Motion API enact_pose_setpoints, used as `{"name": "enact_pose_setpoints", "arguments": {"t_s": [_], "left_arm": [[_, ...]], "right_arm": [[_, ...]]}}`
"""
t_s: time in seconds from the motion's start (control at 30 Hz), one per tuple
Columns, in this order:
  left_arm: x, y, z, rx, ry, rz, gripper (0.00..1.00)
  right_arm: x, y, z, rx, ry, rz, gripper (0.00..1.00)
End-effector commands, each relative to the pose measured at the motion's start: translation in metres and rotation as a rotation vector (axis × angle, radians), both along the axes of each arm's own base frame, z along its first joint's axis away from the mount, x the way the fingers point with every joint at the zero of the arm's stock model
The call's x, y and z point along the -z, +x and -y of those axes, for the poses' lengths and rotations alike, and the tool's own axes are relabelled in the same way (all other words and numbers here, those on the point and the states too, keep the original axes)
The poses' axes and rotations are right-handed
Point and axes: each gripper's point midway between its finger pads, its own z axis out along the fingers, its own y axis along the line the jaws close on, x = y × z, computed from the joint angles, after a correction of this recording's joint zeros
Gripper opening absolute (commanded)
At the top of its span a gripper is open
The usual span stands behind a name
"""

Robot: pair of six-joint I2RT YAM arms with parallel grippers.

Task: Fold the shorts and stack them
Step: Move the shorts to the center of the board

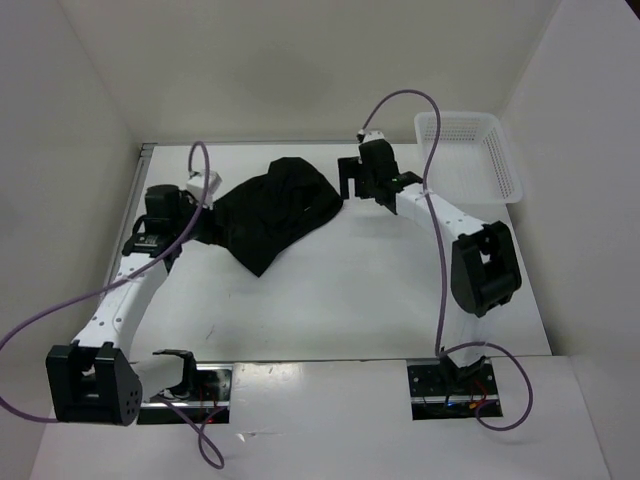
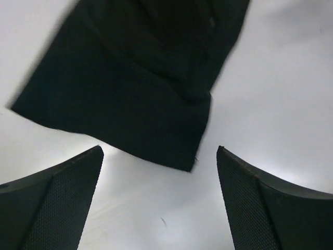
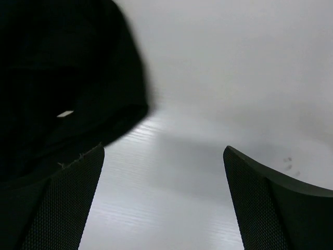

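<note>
Shorts (image 1: 275, 212) heaped unfolded on table (image 1: 350, 300) between both hands | left gripper (image 2: 158, 151) spread wide, empty, hem corner just ahead of it; I judge it poised to pinch | right gripper (image 3: 164, 148) spread, empty, cloth beside one finger (image 3: 67, 198), none between

Top external: looking down from high behind, taking in the whole table (image 1: 350, 300).
Wrist views: looking down close, both catching the shorts (image 2: 135, 78).
</note>
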Motion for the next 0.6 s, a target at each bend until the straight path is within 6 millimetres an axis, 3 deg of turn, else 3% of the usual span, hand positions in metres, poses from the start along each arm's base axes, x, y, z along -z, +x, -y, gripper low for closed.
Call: {"name": "enact_pose_setpoints", "arguments": {"t_s": [0.0,0.13,0.23,0.27,0.33,0.37,0.43,0.47,0.57], "left_arm": [[0.048,-0.040,0.035,0.124,-0.014,-0.210,0.94],[0.094,-0.061,0.055,0.167,0.092,-0.311,0.96],[0.130,-0.057,0.062,0.154,0.204,-0.309,1.00],[0.135,-0.053,0.062,0.147,0.219,-0.299,1.00],[0.143,-0.041,0.063,0.126,0.237,-0.270,1.00],[0.141,-0.032,0.064,0.116,0.235,-0.240,1.00],[0.152,-0.031,0.062,0.107,0.245,-0.247,1.00],[0.156,-0.028,0.061,0.095,0.249,-0.232,0.95],[0.160,-0.019,0.058,0.067,0.263,-0.206,0.75]], "right_arm": [[-0.067,-0.011,-0.068,-0.362,0.099,0.182,1.00],[-0.041,-0.018,-0.100,-0.500,-0.040,0.198,0.95],[-0.055,-0.008,-0.121,-0.512,-0.019,0.239,0.95],[-0.045,-0.003,-0.124,-0.513,-0.023,0.225,0.95],[-0.056,0.005,-0.136,-0.547,-0.003,0.252,0.95],[-0.048,0.008,-0.142,-0.564,0.004,0.238,0.95],[-0.058,0.015,-0.154,-0.572,0.014,0.266,0.95],[-0.050,0.020,-0.157,-0.572,0.013,0.260,0.95],[-0.053,0.032,-0.160,-0.531,0.022,0.273,0.95]]}}
